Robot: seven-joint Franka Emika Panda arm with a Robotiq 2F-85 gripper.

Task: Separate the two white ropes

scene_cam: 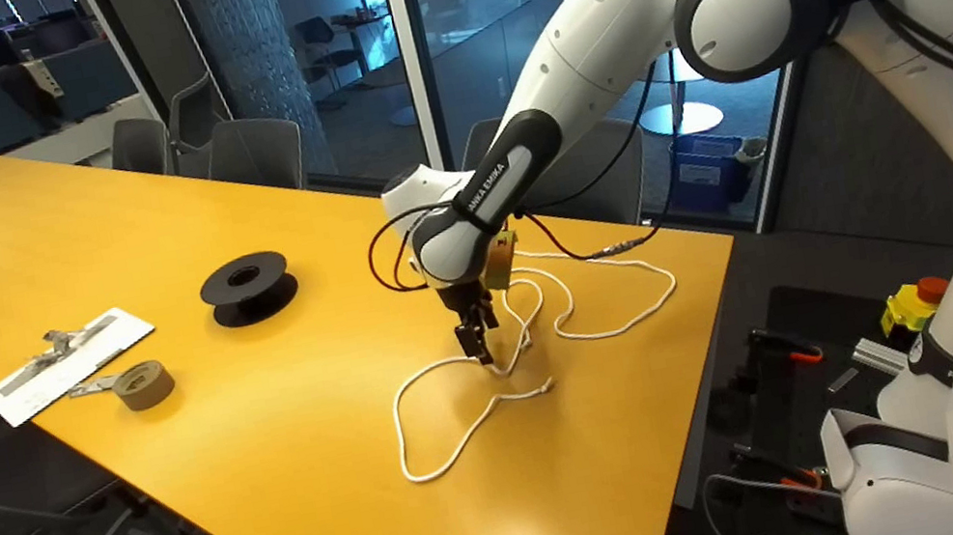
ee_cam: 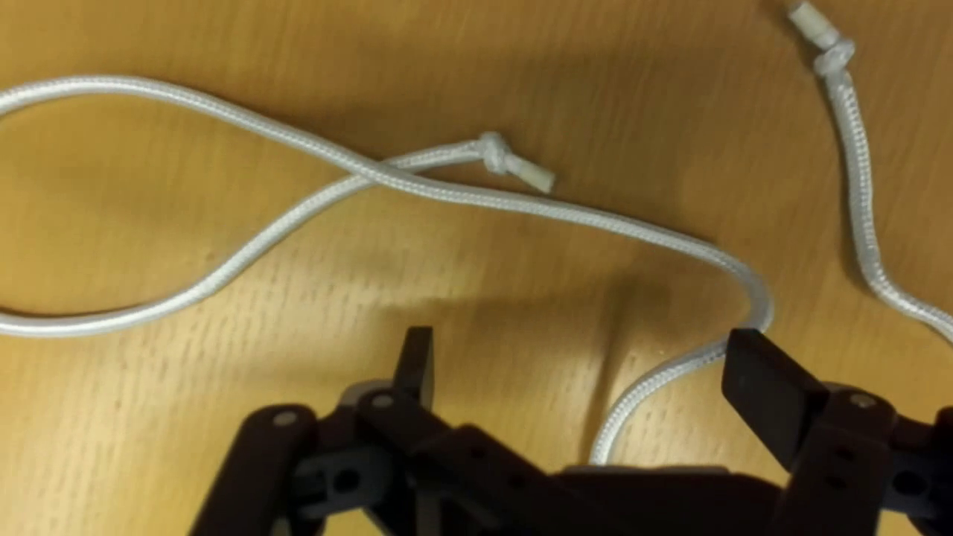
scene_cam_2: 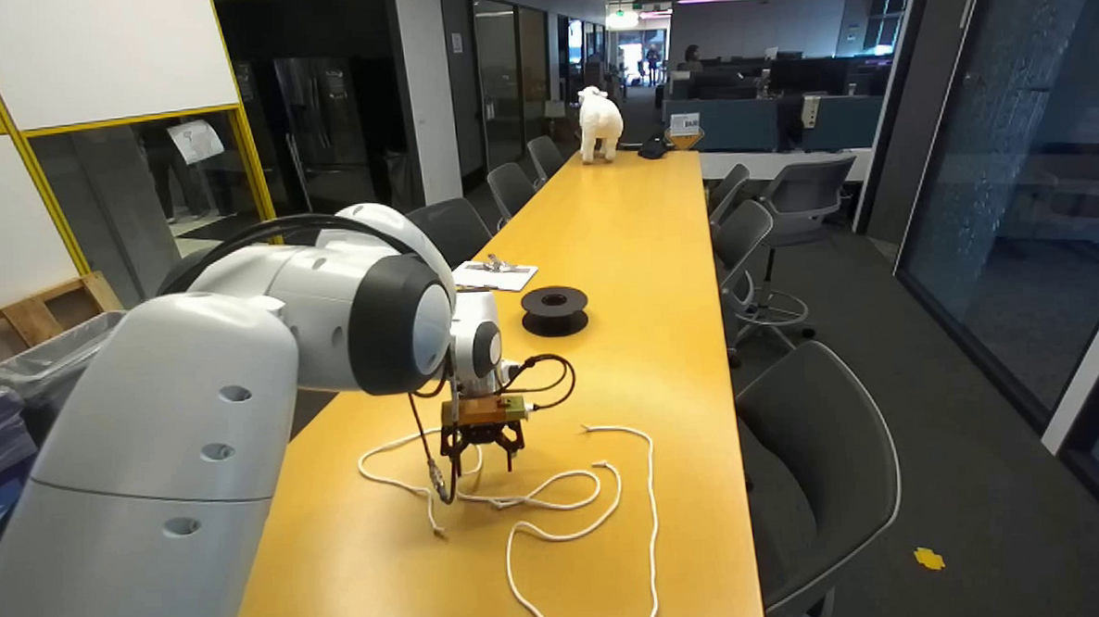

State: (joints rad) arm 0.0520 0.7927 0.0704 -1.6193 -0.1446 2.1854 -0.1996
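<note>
White and curved, a self-crossing rope and a second rope were laid on the desk, right of the black spool in an exterior view. Also right of the spool, the hand was spread wide over the self-crossing rope, with nothing held. No crossing between the ropes was visible; separation was judged nearly done, perhaps a wider gap left.
</note>
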